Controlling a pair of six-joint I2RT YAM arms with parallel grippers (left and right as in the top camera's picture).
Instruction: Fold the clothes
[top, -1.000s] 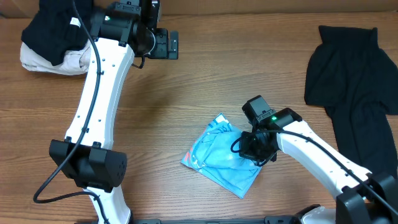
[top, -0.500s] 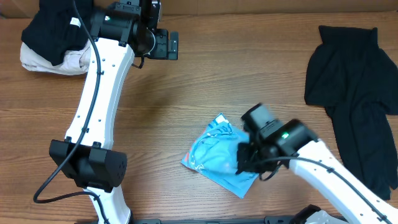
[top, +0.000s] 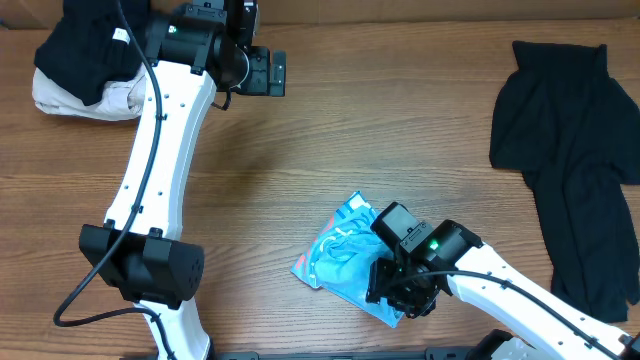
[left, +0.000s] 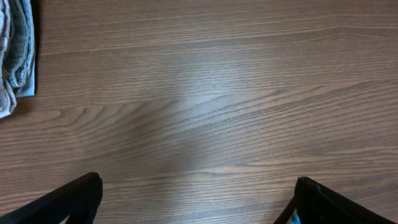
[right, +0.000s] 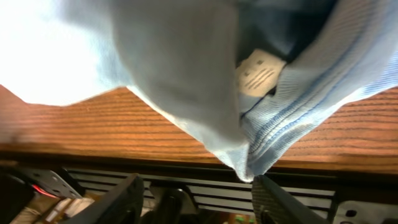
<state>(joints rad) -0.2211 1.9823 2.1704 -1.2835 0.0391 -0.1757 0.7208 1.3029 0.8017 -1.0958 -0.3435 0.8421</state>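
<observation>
The light-blue T-shirt (top: 338, 252) lies as a small folded bundle on the wood near the front of the table. My right gripper (top: 400, 290) sits over its near right corner. In the right wrist view the blue cloth (right: 186, 74) with its white neck label (right: 258, 71) fills the top. A corner of it hangs down close to the right finger (right: 280, 202), and the jaws stand apart with nothing pinched. My left gripper (top: 265, 72) hovers at the back left, open over bare wood (left: 199, 124), far from the shirt.
A black garment (top: 570, 150) lies spread at the right edge. A black garment (top: 80, 50) sits on a beige one (top: 100, 100) in the back left corner; its edge (left: 12, 56) shows in the left wrist view. The table's front edge and metal rails (right: 199, 180) are just beyond my right gripper.
My right gripper has travelled toward the front edge across the blue shirt and its jaws have parted, letting the cloth go. The left arm has not moved.
</observation>
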